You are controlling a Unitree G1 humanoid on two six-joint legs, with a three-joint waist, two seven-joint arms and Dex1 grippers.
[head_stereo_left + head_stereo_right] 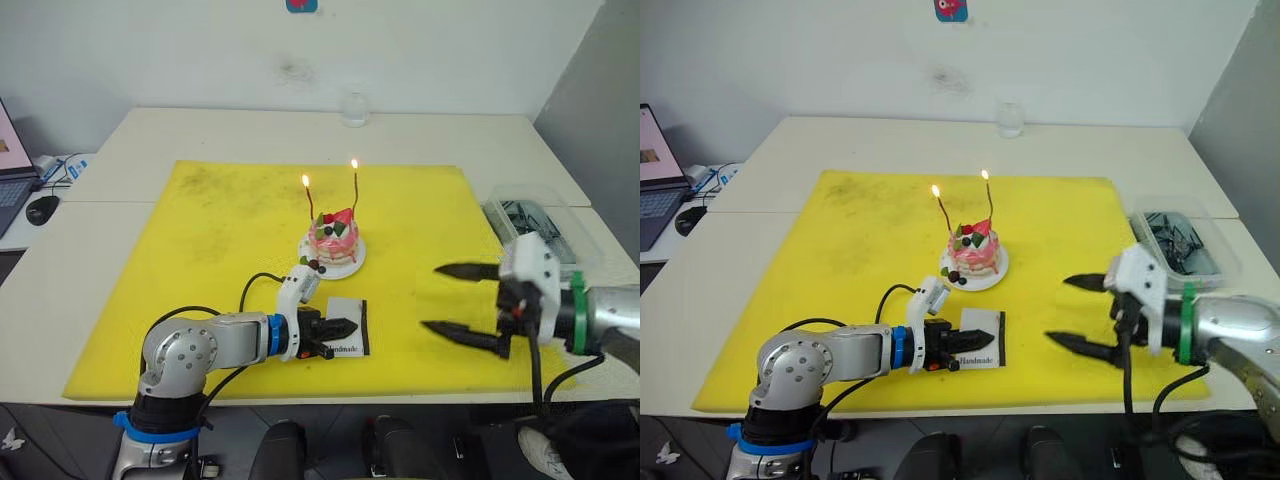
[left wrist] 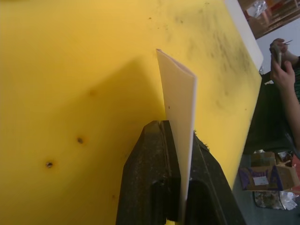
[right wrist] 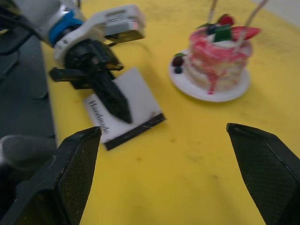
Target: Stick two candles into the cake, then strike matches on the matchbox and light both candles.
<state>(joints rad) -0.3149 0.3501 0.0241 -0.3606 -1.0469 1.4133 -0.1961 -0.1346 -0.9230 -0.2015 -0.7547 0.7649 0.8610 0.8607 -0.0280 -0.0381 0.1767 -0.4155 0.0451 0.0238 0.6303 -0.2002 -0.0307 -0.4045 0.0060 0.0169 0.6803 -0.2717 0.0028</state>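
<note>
1. Both candles (image 1: 311, 200) stand in the cake (image 1: 334, 240), each tip lit; the task looks complete.
2. The left end effector (image 1: 335, 330) is clamped on the matchbox (image 1: 982, 342), which lies on the yellow mat (image 1: 200, 260) near the cake.
3. The right end effector (image 1: 462, 303) hangs wide open and empty, well apart.
4. The matchbox looks light, thin and crushable; its edge is the best place to grip.

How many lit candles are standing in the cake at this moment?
2: the thin reddish-brown candle on the robot's left side of the small round pink cake, and the thin greyish candle on its right; both carry flames.
</note>
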